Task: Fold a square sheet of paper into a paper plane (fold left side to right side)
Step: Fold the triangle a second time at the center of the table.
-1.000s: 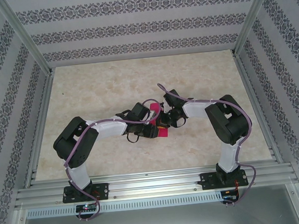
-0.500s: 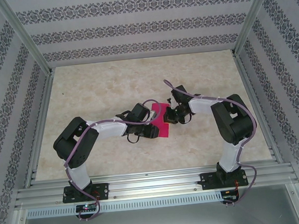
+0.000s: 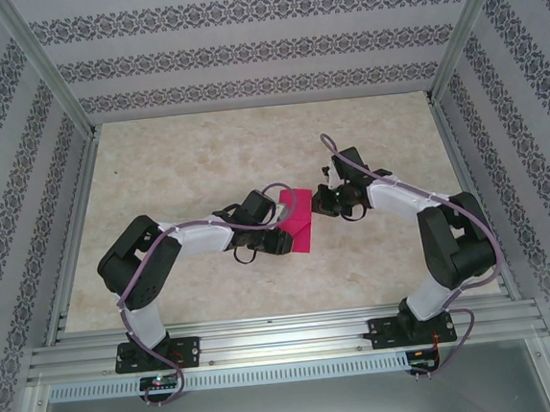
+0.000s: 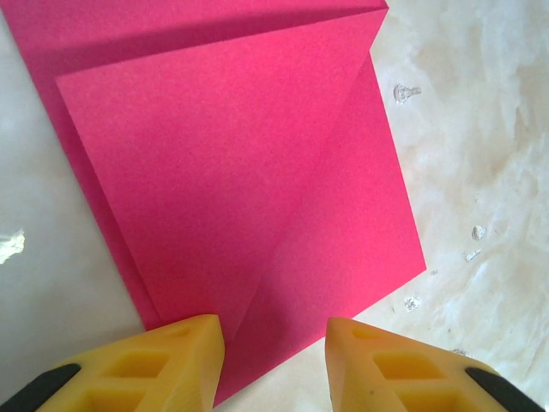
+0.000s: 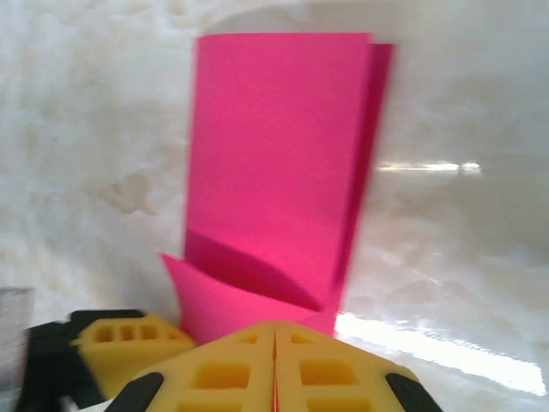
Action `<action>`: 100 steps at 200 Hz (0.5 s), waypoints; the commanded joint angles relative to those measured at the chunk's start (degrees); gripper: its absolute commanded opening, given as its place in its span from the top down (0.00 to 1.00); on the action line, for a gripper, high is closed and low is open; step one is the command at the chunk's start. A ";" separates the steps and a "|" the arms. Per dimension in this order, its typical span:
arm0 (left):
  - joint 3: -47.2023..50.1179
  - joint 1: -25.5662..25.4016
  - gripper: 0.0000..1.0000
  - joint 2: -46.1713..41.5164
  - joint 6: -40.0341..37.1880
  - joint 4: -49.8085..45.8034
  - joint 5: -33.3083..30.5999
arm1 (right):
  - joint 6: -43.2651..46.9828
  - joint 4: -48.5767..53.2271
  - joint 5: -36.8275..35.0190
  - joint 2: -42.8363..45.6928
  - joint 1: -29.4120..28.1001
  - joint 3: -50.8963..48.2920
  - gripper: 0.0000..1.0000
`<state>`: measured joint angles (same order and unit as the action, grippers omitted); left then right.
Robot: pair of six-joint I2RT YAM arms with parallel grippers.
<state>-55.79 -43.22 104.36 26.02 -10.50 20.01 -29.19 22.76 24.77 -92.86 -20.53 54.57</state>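
The square sheet of paper lies folded on the table as a narrow magenta-pink strip. In the left wrist view the sheet of paper shows stacked layers and a diagonal crease. My left gripper is open at its near-left edge. The left gripper has one finger over the paper's corner and the other over bare table. My right gripper is at the sheet's right edge. Seen from the wrist, the right gripper is shut, with a loose flap of the paper below its tips.
The pale marble tabletop has free room at the back and on both sides. Aluminium rails run along the near edge. Patterned walls and frame posts enclose the table. Small shiny specks dot the surface beside the paper.
My right gripper has drawn back to the right, from over the paper to its right edge, and the arm's elbow has swung outward. More of the paper now shows. The left arm has not moved.
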 commanded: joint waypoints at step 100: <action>0.12 -1.42 0.60 0.90 -0.35 -7.86 -1.58 | -3.46 -5.25 0.48 -11.38 -4.34 0.89 0.92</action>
<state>-56.31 -43.55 104.36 26.02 -11.40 19.33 -33.10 17.96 27.49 -103.57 -25.96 54.28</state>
